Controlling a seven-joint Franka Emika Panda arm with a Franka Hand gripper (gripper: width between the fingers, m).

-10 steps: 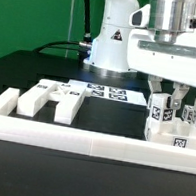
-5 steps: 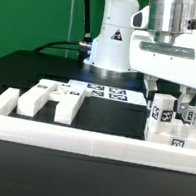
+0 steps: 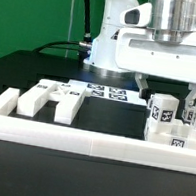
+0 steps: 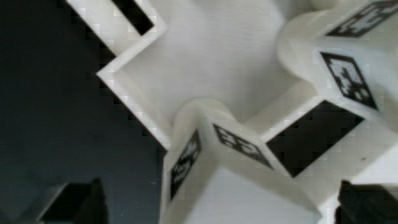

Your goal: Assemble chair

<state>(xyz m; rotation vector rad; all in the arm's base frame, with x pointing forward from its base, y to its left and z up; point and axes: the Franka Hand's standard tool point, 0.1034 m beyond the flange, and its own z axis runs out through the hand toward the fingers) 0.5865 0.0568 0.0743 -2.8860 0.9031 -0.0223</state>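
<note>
At the exterior view's right, upright chair blocks [image 3: 179,136] stand clustered on the worktop [image 3: 17,73] against the border wall [image 3: 90,137]. Around the top of the tallest block [image 3: 163,111], whose long axis is vertical, the jaws hang wide apart and empty; they already straddle it. Further flat parts [image 3: 50,99] lie well apart.

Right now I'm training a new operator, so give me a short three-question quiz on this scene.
1. True or false: the gripper is clamped on a chair part.
2. The marker board is: A) propped upright, B) lying flat on the table, C) held in the gripper.
3. Fill in: the tagged upright block stands at the exterior view's ____.
Key: 1 false; 2 B; 3 right.
</note>
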